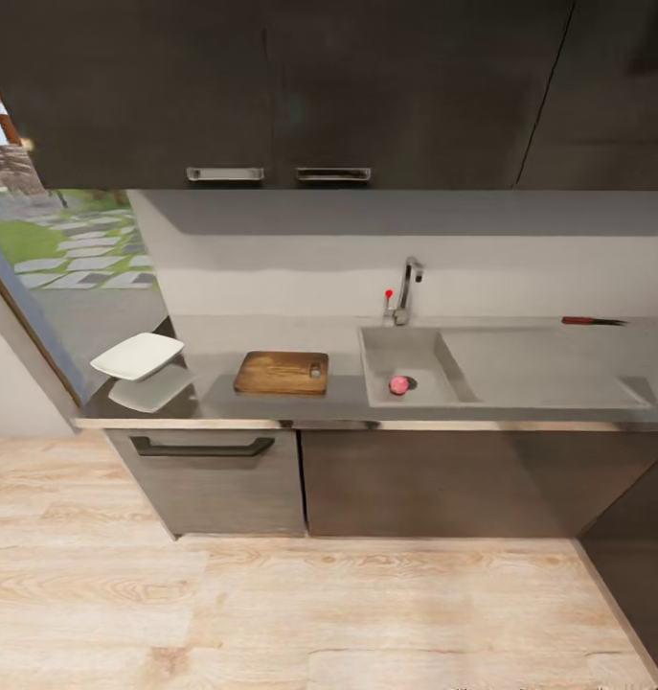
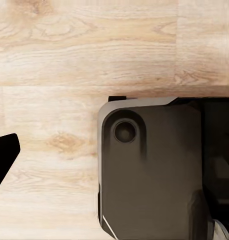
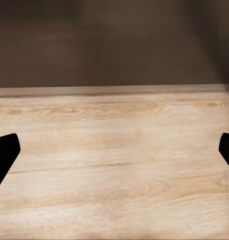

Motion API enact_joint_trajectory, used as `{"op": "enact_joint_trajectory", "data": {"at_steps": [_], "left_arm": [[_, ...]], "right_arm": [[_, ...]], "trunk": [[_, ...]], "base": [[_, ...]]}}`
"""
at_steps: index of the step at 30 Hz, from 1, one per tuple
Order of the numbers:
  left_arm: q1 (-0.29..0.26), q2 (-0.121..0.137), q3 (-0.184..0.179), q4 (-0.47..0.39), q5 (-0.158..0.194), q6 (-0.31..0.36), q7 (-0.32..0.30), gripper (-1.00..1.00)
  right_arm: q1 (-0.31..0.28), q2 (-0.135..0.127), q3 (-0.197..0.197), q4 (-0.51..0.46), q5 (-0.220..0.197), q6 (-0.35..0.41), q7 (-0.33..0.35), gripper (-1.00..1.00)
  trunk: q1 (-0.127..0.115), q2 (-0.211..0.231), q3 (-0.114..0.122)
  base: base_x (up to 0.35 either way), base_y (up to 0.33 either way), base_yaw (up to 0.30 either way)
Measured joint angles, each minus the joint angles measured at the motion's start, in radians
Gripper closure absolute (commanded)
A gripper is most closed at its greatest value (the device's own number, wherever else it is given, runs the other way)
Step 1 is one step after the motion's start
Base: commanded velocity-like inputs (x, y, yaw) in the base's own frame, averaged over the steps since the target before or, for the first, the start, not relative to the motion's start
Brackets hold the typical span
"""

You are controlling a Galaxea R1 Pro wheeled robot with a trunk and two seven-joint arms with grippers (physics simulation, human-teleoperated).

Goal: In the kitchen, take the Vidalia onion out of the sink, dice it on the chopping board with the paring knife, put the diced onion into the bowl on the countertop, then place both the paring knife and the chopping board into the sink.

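**One onion in the sink, grippers low over the floor**

One small pinkish-red bulb, the Vidalia onion (image 1: 398, 384), lies in the recessed grey basin of the sink (image 1: 384, 350), just beside the round drain at the front. It looks rounded and much smaller than the chopping board (image 1: 282, 373), a brown wooden rectangle with a slot handle near its right short edge, flat on the grey countertop (image 1: 214, 345) just left of the basin. Further left sits the white bowl (image 1: 137, 356), near the worktop's end. The paring knife (image 1: 593, 321), red-handled with a dark blade, lies at the back, beyond the drainboard, well apart from the onion. An angular chrome tap (image 1: 406, 287) stands behind the basin.

The right gripper (image 3: 114, 150) has its dark fingertips (image 3: 4, 152) spread wide, with nothing between them but wooden floor (image 3: 114, 165). One left gripper fingertip (image 2: 3, 155) shows over the floor beside the robot's dark base (image 2: 149, 170); I cannot tell whether its fingers are apart or together.
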Motion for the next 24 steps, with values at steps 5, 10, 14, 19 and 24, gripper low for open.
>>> {"op": "enact_joint_trajectory", "data": {"at_steps": [5, 10, 14, 19, 24], "left_arm": [[0.000, 0.000, 0.001, 0.000, 0.000, 0.000, 0.000, -1.00], [0.000, 0.000, 0.003, 0.000, 0.001, 0.000, 0.000, -1.00], [0.000, 0.001, 0.003, 0.000, 0.000, 0.000, 0.000, -1.00], [0.000, 0.001, 0.003, 0.001, 0.001, 0.000, 0.000, -1.00], [0.000, 0.001, 0.003, 0.000, 0.001, 0.000, 0.000, -1.00]], "right_arm": [[0.000, 0.002, 0.000, 0.004, 0.001, 0.001, 0.000, -1.00], [0.000, 0.004, -0.001, 0.004, 0.003, 0.002, 0.000, -1.00], [0.000, 0.004, 0.000, 0.008, 0.003, 0.003, 0.000, -1.00], [0.000, 0.004, 0.001, 0.018, 0.003, 0.003, 0.002, -1.00], [0.000, 0.004, 0.001, 0.020, 0.003, 0.003, 0.002, -1.00]], "trunk": [[0.000, 0.000, 0.003], [0.000, 0.000, 0.004], [0.000, 0.000, 0.004], [0.000, 0.000, 0.004], [0.000, 0.000, 0.004]], "base": [[0.000, -0.229, -0.122], [0.000, -0.229, -0.023], [0.000, -0.229, -0.004], [0.000, -0.229, 0.000], [0.000, -0.222, 0.000]]}}
